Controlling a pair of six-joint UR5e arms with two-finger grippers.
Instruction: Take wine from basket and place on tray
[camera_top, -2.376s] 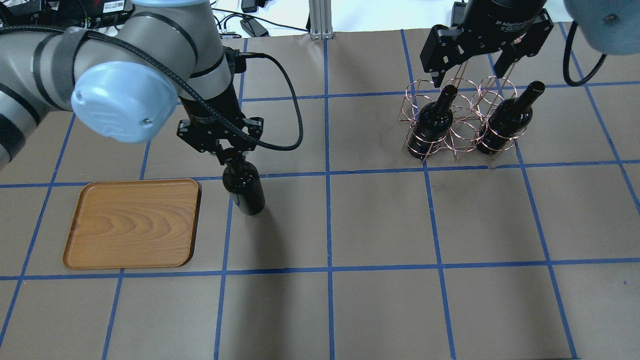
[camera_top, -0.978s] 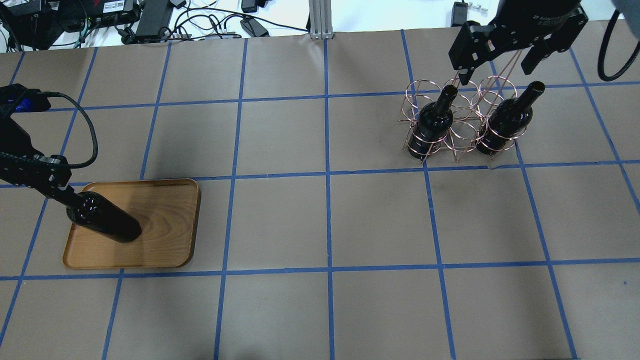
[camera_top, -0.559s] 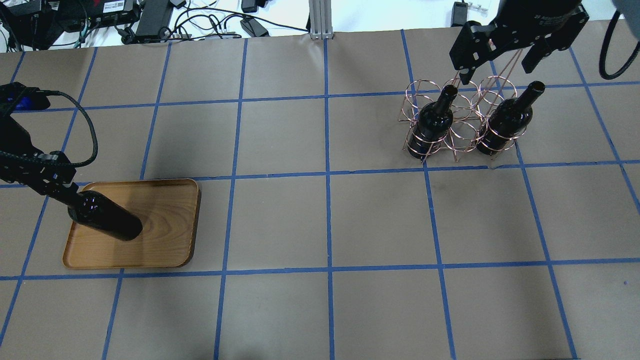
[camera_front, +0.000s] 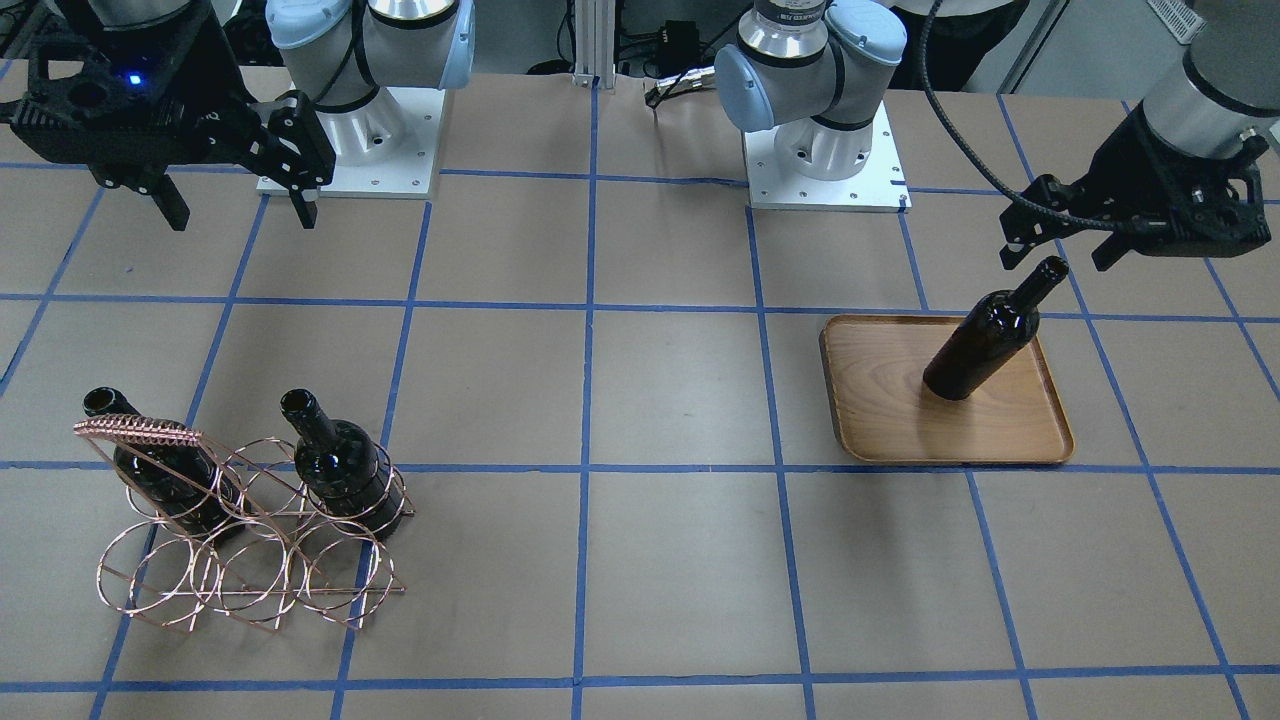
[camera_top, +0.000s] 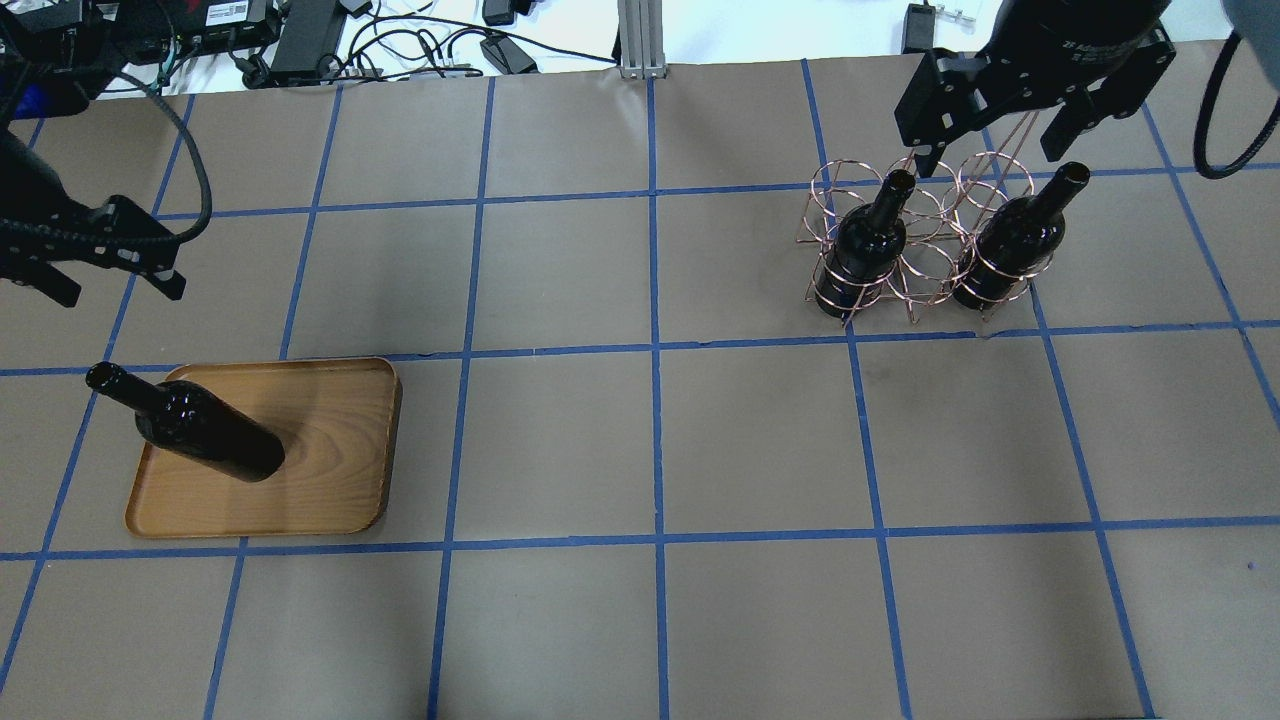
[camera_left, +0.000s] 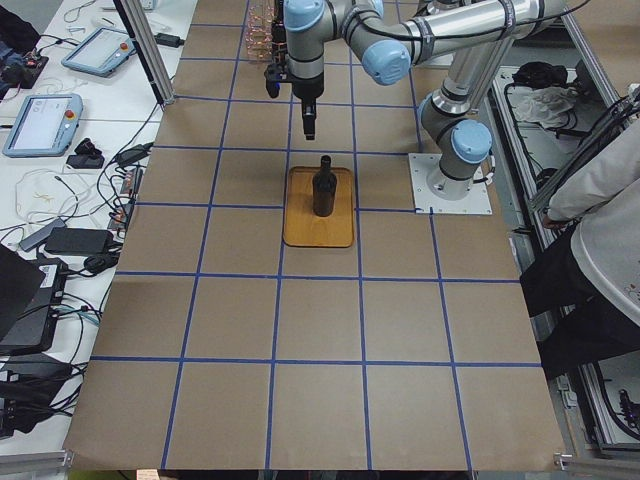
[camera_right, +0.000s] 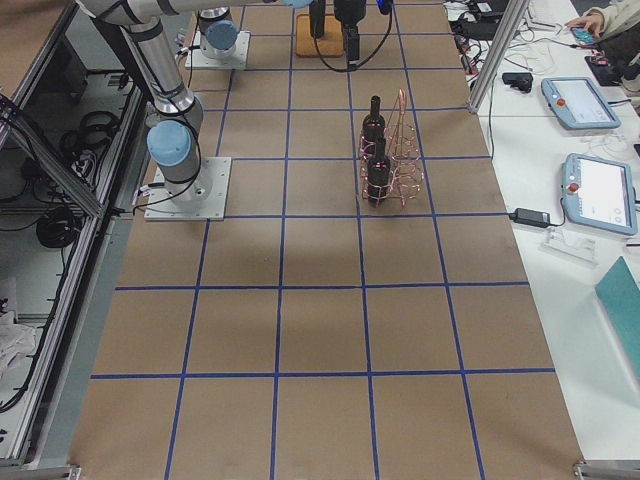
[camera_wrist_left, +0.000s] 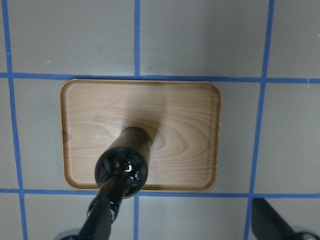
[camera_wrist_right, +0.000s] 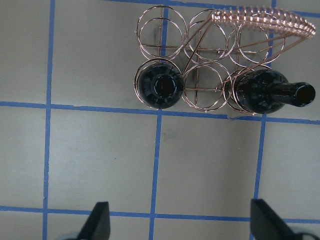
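Wine: glossy near-black glass bottle (camera_top: 210, 445) with a long neck, standing upright near the middle of the tray, free of any grip.
Tray: flat light-brown wooden rectangle (camera_top: 335, 420) with rounded corners, on the robot's left of the surface.
Left pincer (camera_top: 120, 288): released, fingers spread, above the bottle's mouth and not touching it.
Right pincer (camera_top: 988, 155): released, fingers wide apart, hovering over the basket.
Basket: copper-coloured wire rack of joined rings (camera_top: 915, 262), on the robot's right, well apart from the tray.
Basket contents: two matching dark bottles (camera_top: 860, 250) (camera_top: 1005, 250) upright in separate rings.
Surface: brown paper (camera_top: 760, 440) with a blue tape grid.
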